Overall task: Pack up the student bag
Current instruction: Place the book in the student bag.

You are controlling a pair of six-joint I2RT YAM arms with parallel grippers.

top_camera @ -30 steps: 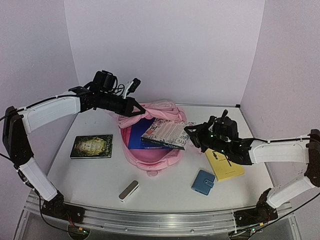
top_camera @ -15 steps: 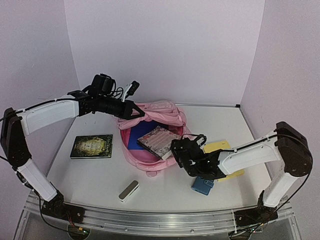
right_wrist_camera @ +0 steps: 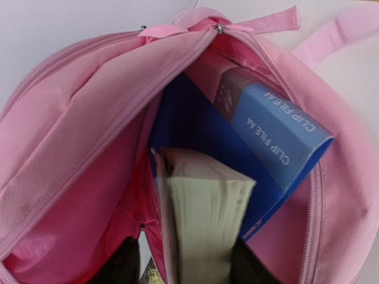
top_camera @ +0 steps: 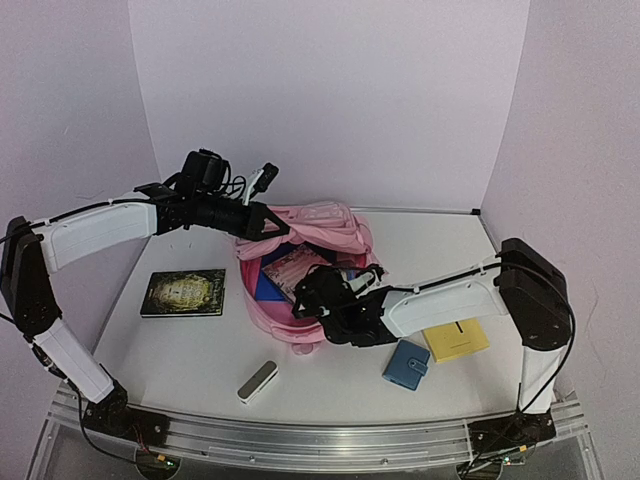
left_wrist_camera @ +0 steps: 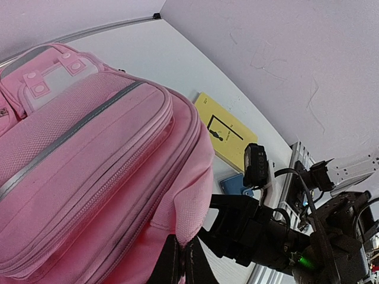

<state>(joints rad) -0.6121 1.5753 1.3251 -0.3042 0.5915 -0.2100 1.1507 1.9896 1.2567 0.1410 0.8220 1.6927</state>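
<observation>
The pink bag sits on the surface, its edge pinched tight by the left end effector; the right end effector has its fingers spread loose around a thick book half inside — next, I think, back out and fetch more.

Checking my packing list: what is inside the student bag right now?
Inside the student bag: a blue clip file and, beside it, a thick book, page edges facing out. Anything beneath them is hidden.

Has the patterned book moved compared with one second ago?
Yes. The book went left, away from the yellow notebook lying on the table, and now sits inside the pink bag.
</observation>
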